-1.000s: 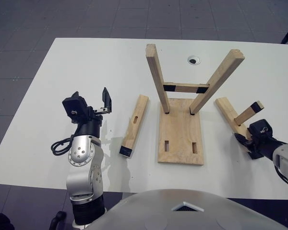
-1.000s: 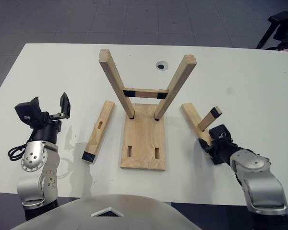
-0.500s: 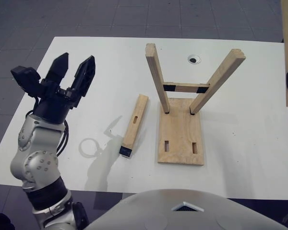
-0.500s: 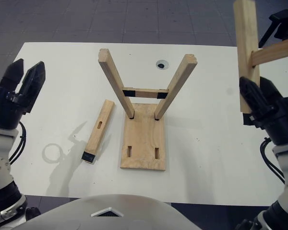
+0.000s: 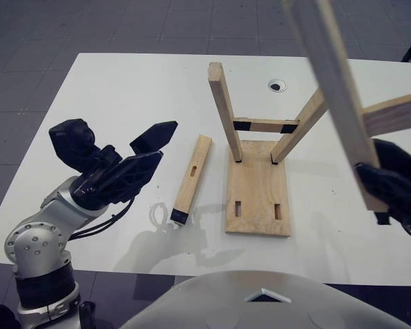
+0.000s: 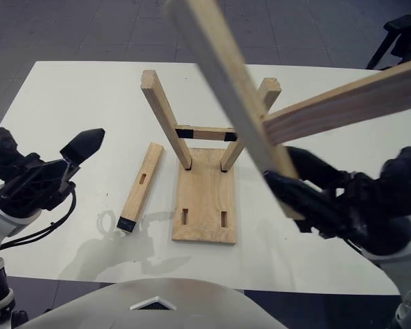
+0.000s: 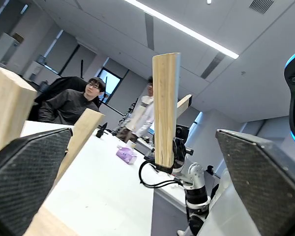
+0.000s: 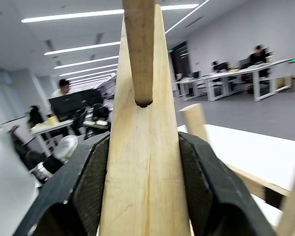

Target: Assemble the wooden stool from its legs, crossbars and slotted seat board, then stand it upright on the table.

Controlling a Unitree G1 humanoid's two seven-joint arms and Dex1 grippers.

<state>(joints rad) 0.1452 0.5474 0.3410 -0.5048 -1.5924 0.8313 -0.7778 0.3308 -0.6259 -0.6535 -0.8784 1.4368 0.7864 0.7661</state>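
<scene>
Left eye view has the seat board point(image 5: 257, 188) lying flat near the middle of the surface point(image 5: 123, 89), underside up as I judge it, so that legs can be dropped into it from above. A pair of legs point(image 5: 225, 110) already stands in the slots at its 12 o'clock end, leaning apart and tied by a crossbar point(image 5: 265, 125). The two slots point(image 5: 238, 208) at the 6 o'clock end are bare. The right tool point(image 8: 143, 147) is clamped on a third leg point(image 6: 226, 89), fingers on opposite faces near one end. It holds the leg tilted in the air at about 3 o'clock of the board. A second crossbar point(image 6: 349, 103) is plugged into that leg and sticks out sideways. Gripping near the end keeps the fingers off the joint and leaves the bar's far tip free for a mate. That mate is probably the loose leg point(image 5: 193, 177), which lies flat at 9 o'clock of the board, well apart from it, with its hole facing up. The left tool point(image 5: 163, 142) hangs spread and empty at 9 o'clock of the loose leg, high above the table. Its fingers aim toward the right tool's leg, which looks like a set-up to meet it. About half the frame seems done, and the stool has yet to be turned upright.
</scene>
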